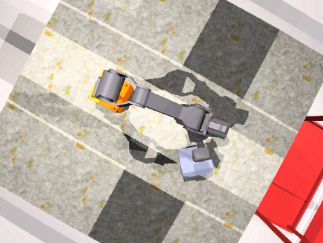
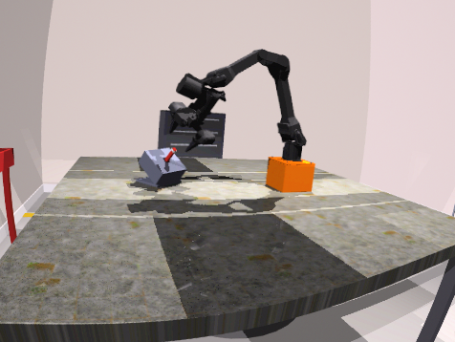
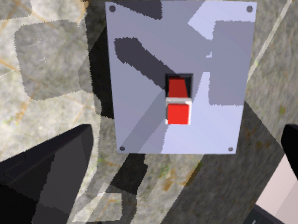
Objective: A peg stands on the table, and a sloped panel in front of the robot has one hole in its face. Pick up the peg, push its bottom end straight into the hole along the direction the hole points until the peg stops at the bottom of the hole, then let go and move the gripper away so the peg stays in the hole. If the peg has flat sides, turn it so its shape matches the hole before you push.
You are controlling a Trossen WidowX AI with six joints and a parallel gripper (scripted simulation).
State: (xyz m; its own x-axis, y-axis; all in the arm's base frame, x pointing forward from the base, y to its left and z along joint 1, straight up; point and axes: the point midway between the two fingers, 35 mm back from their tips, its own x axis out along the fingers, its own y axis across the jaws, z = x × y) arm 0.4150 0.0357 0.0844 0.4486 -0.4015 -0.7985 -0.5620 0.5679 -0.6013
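Note:
The red square peg (image 2: pixel 170 155) (image 3: pixel 178 114), with a white band near its top, has its lower end in the square hole (image 3: pixel 190 86) of the sloped panel (image 1: pixel 188 166) (image 2: pixel 155 162) (image 3: pixel 225 125). Its upper part sticks out of the face. In the wrist view its sides look lined up with the hole's edges. How deep its hidden end sits cannot be seen. My gripper (image 2: pixel 181 139) (image 3: pixel 188 133) is wide open and empty, above and back from the peg's top, with a gap between them. In the top view, the peg is hidden under the gripper.
The arm's orange base (image 1: pixel 127 93) (image 2: pixel 289 174) stands on the patterned table (image 1: pixel 51 153) (image 2: pixel 96 267), away from the panel. A dark drawer cabinet (image 2: pixel 217 136) is behind the table. Red furniture (image 1: pixel 295 176) (image 2: pixel 6 160) stands beyond the table's edge. Shadows cross the panel face.

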